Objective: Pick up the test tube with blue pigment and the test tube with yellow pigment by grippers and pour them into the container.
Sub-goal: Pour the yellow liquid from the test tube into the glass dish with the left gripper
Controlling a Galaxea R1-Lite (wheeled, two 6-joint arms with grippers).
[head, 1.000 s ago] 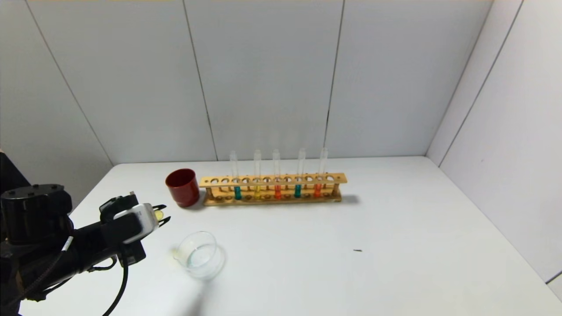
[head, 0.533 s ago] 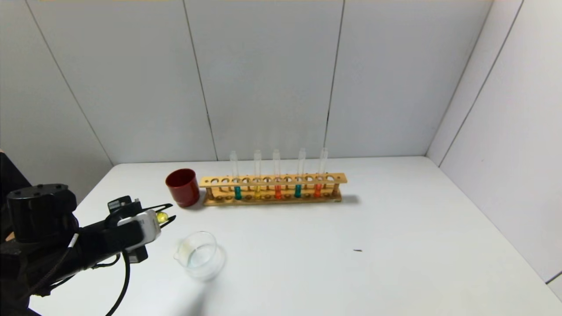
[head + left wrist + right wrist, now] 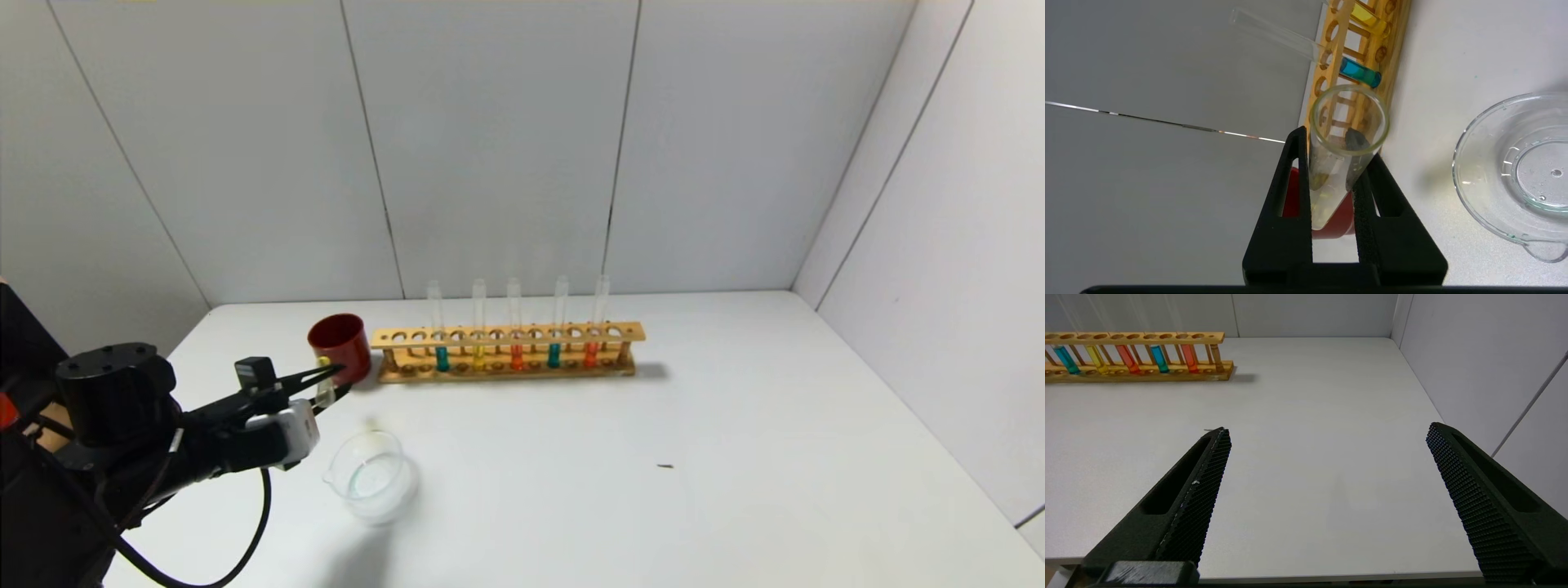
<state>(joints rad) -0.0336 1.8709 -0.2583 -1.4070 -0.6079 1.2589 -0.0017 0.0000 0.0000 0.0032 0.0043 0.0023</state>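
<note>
My left gripper (image 3: 333, 382) is shut on a clear test tube (image 3: 325, 380) with a little yellow pigment in its round end. It holds the tube just in front of the red cup, behind and left of the container (image 3: 392, 447). In the left wrist view the gripper (image 3: 1336, 147) grips the tube (image 3: 1331, 179), whose open mouth faces the camera; the glass container (image 3: 1470, 171) lies beside it. A blue tube (image 3: 442, 358) and a yellow tube (image 3: 478, 354) stand in the rack. My right gripper (image 3: 1327, 430) is open and empty over the table's near right.
A dark red cup (image 3: 340, 347) stands left of the wooden rack (image 3: 506, 335), which also holds two orange tubes and a second blue tube (image 3: 553, 354). Grey walls close the back and the right side. A small dark speck (image 3: 665, 466) lies on the table.
My left gripper has moved forward and right toward the red cup, rolling its wrist, with the tube still in it. The dish and rack have not moved.
</note>
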